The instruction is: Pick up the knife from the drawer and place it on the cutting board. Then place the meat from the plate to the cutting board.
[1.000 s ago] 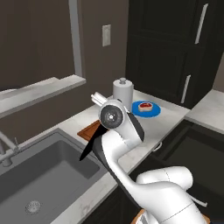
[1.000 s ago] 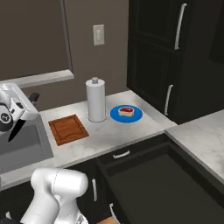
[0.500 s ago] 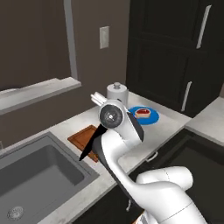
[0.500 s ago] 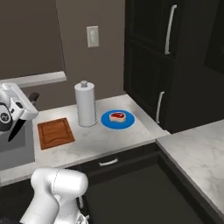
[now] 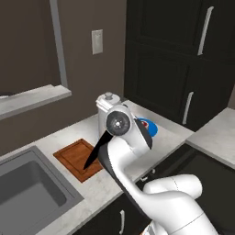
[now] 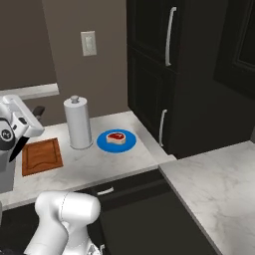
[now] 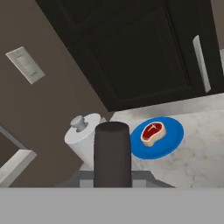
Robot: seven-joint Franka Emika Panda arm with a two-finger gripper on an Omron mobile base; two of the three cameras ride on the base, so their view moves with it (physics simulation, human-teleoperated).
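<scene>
A white robot arm rises from the bottom of both base views, its wrist held up over the pale marbled counter (image 6: pixel 124 162). In the hand view, the knife (image 7: pixel 113 153) stands closest to the camera: its dark rounded handle rises from the bottom centre, clamped in the gripper (image 7: pixel 113 177), whose fingers are closed against the handle's sides. In the left base view the knife's black pointed blade (image 5: pixel 95 152) slants down and to the left from the wrist, its tip hanging above the cutting board (image 5: pixel 75 158) without clearly touching it. In the right base view a short stretch of dark blade (image 6: pixel 16 150) shows below the white hand at the left edge, just beside the board (image 6: pixel 42 157). The reddish-brown board lies flat on the counter next to a grey sink (image 5: pixel 27 195) set into the counter on its far left. Just past the board stands an upright white paper towel roll (image 6: pixel 78 124). Beside the roll, the round blue plate (image 6: pixel 128 144) rests on the counter with the meat (image 6: pixel 116 137) lying near its middle, red with a pale rim. Behind the counter is a brown wall with a white outlet plate (image 6: pixel 88 43), and further right tall black cabinets (image 6: pixel 199 74) with long silver handles.
</scene>
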